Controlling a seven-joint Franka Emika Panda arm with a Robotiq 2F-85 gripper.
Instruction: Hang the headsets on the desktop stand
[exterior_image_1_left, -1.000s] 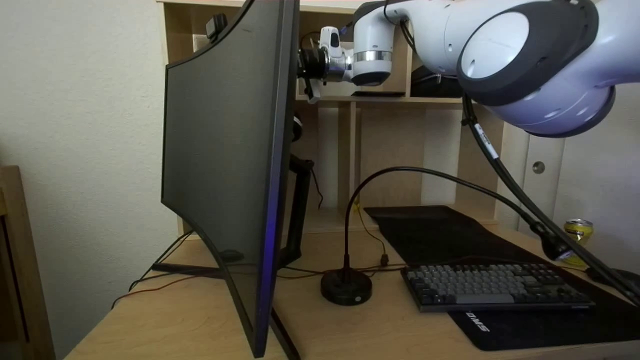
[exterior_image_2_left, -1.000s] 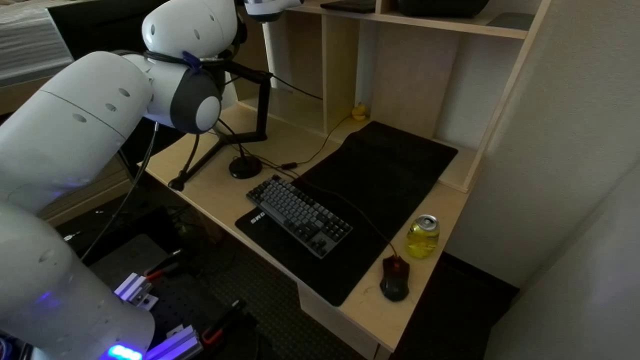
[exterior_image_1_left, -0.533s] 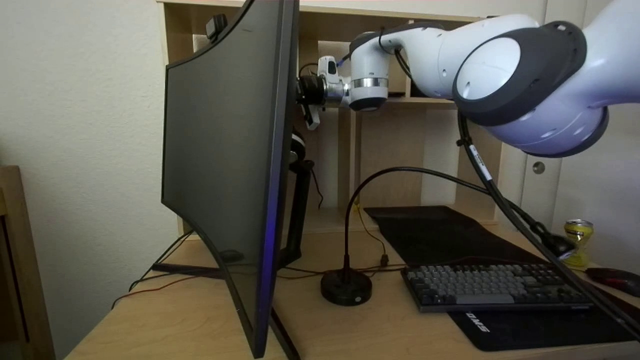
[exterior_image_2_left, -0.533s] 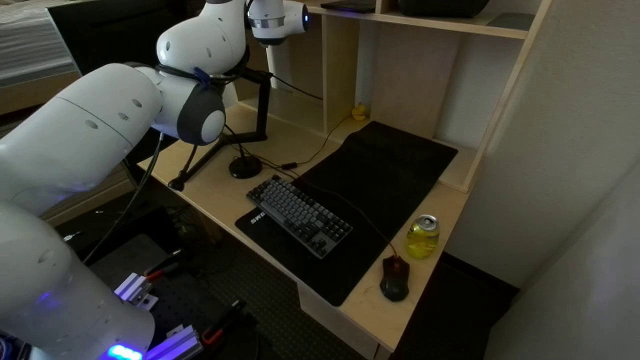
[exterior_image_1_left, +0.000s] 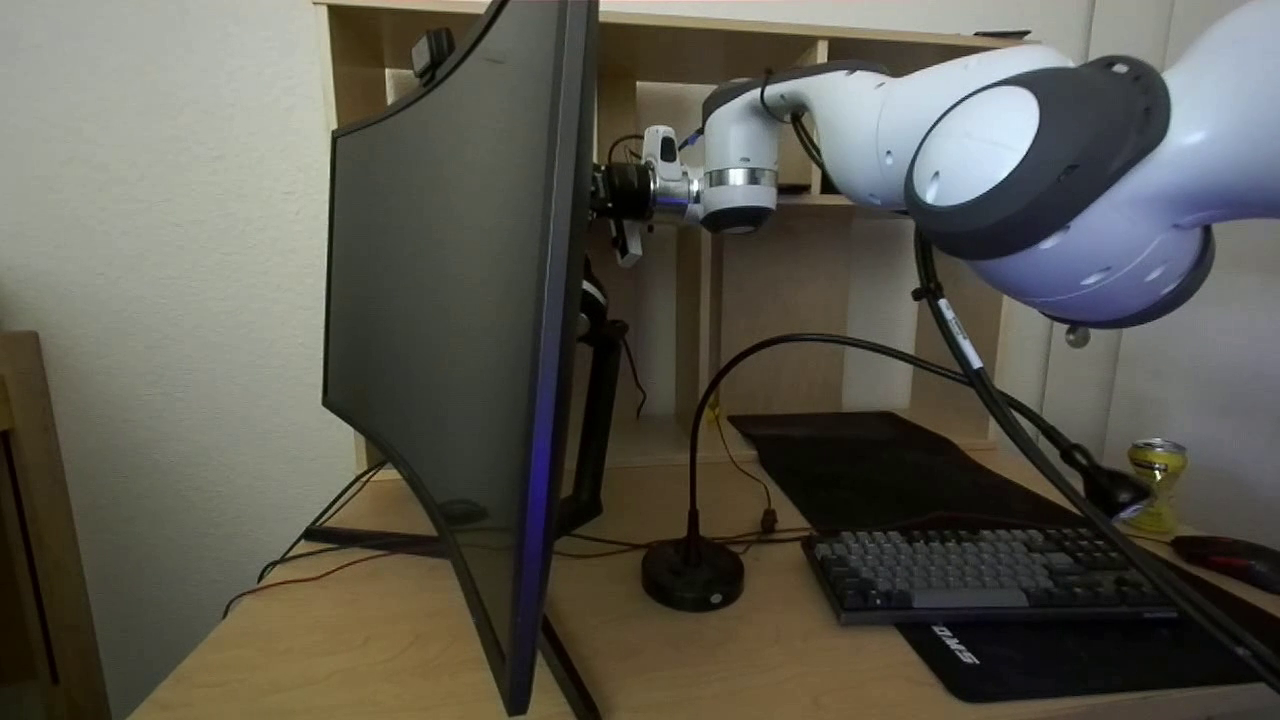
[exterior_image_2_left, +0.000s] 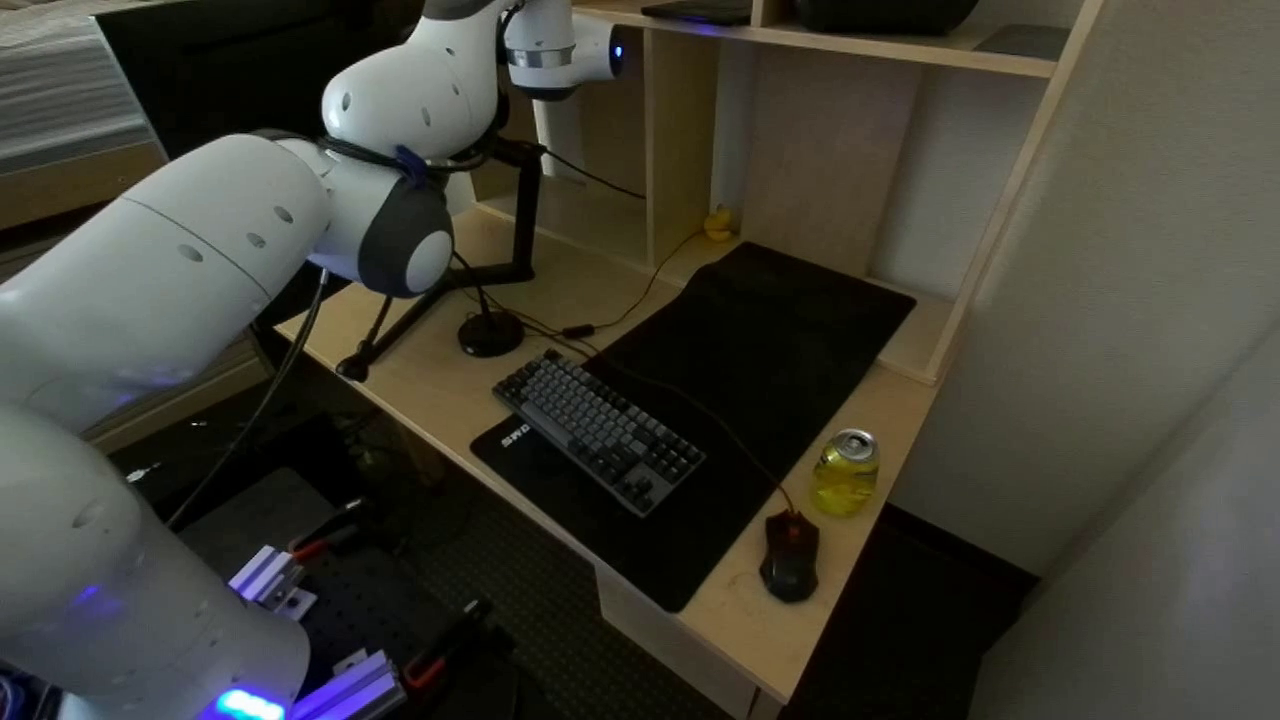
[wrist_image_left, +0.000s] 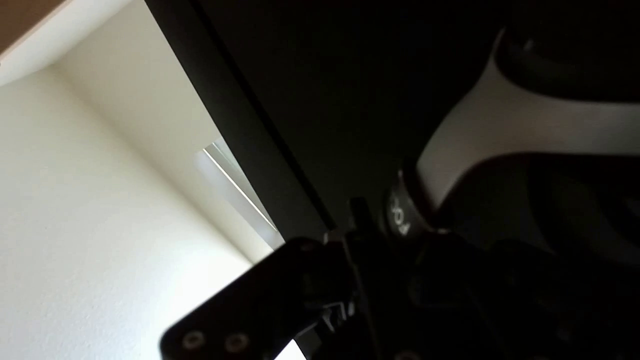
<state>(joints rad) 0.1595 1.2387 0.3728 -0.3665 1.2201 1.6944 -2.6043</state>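
The dark headset (exterior_image_1_left: 594, 303) hangs below my gripper (wrist_image_left: 380, 235), behind the monitor in an exterior view, with part of an ear cup showing. In the wrist view the headset (wrist_image_left: 487, 132) shows as a pale curved band with a black end carrying white lettering, right at the fingers. My gripper is shut on it; the exact contact is too dark to see. The monitor hides the fingertips and most of the headset in an exterior view. The black stand (exterior_image_1_left: 598, 430) rises behind the monitor, just below the headset; it also shows in an exterior view (exterior_image_2_left: 526, 215).
The large curved monitor (exterior_image_1_left: 450, 260) stands close beside the gripper. A black gooseneck arm on a round base (exterior_image_1_left: 692, 575), a keyboard (exterior_image_1_left: 985, 572), a mouse (exterior_image_2_left: 790, 558) and a yellow can (exterior_image_2_left: 846, 473) are on the desk. A wooden hutch (exterior_image_1_left: 825, 60) rises behind.
The arm and gripper have moved down behind the monitor over the last second, more slowly in the last half second. The headset has come down with the gripper, nearer the black stand.
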